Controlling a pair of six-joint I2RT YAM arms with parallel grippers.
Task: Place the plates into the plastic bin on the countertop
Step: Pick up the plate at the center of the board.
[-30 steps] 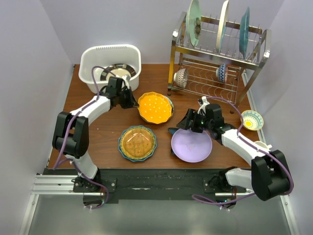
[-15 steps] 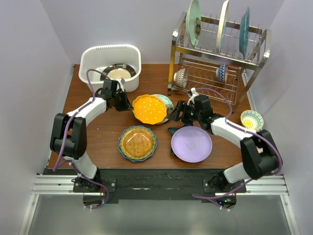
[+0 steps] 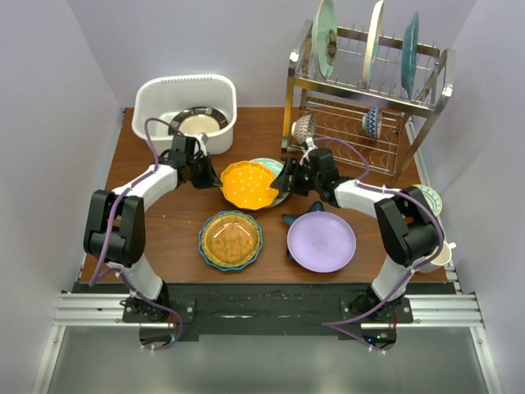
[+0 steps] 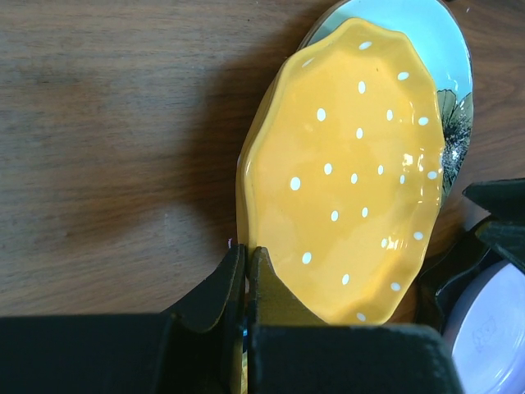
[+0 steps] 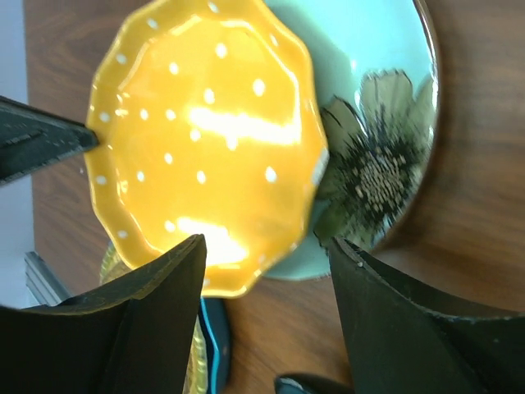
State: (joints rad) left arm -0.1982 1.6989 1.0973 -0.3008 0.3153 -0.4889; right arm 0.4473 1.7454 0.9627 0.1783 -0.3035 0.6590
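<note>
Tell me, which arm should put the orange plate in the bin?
Left. The left gripper is shut on the orange plate at its rim, and the bin stands on that side. The right gripper is open, holding nothing.

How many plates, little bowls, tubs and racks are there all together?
Plates: 9
Bowls: 3
Bin: 1
Rack: 1
Total: 14

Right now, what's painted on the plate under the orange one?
The turquoise plate has a dark olive flower, clearest in the right wrist view.
</note>
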